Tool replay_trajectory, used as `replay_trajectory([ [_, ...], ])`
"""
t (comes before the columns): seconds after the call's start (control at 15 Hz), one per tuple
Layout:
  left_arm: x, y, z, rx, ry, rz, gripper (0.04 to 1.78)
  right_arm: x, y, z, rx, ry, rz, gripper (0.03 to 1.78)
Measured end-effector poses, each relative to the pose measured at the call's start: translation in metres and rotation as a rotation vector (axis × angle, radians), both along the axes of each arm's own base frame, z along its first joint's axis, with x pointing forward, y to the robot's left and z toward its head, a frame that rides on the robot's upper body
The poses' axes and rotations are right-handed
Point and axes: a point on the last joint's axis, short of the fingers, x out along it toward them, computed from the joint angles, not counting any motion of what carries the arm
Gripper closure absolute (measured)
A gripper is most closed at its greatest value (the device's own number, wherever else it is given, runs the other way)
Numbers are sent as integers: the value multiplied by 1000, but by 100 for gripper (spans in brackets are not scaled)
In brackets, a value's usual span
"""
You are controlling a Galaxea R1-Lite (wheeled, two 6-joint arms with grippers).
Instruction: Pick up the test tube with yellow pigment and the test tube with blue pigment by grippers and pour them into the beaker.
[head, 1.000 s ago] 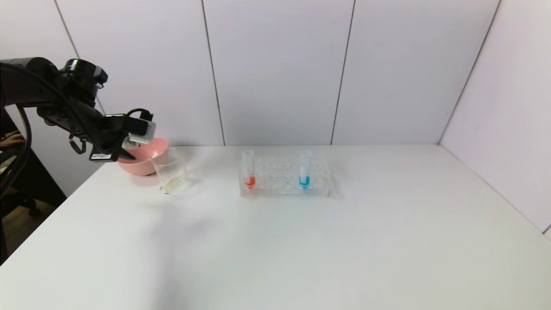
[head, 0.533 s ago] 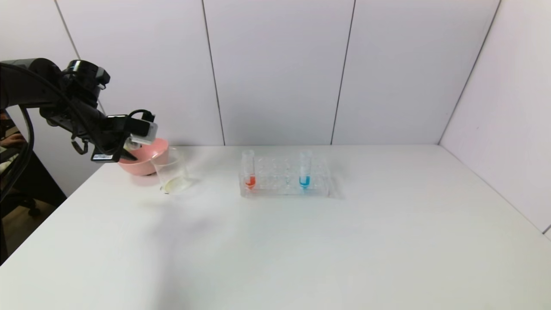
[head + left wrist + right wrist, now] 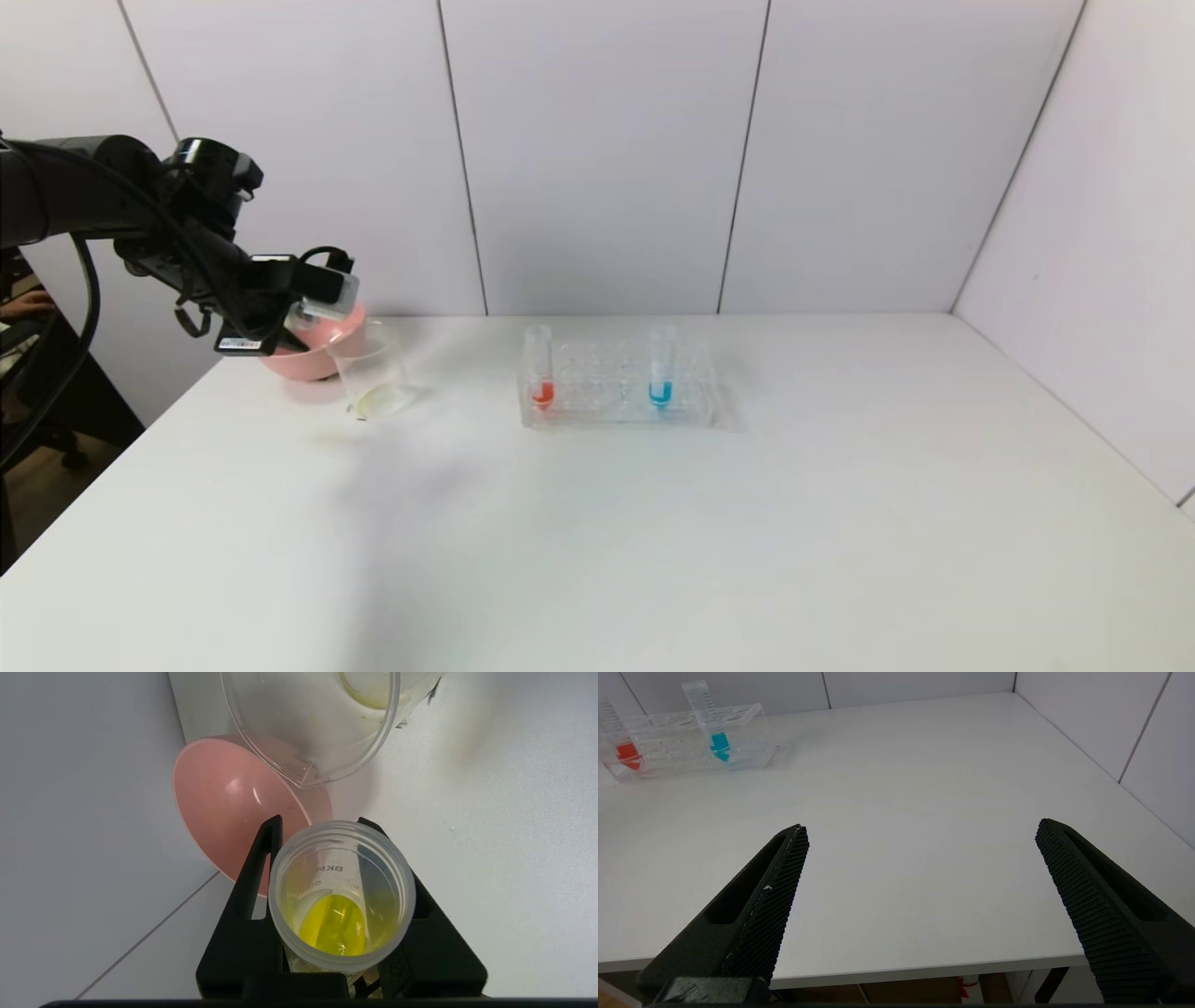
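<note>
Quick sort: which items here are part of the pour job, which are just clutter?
In play:
- yellow tube, held shut in left tool
- beaker
- blue tube, in the rack
- right tool, open, parked at the table edge

Clutter:
- pink bowl
- red tube
- rack
</note>
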Motion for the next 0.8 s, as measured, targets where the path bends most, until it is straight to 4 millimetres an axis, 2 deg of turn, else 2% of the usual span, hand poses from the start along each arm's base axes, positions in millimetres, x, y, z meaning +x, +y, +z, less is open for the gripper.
replay_trajectory([
  [0.47,3,-8,-2,69,4,31,127,0,0,0,0,0,0,4],
  [0.8,3,-9,-1,49,3,56,127,0,0,0,0,0,0,4],
])
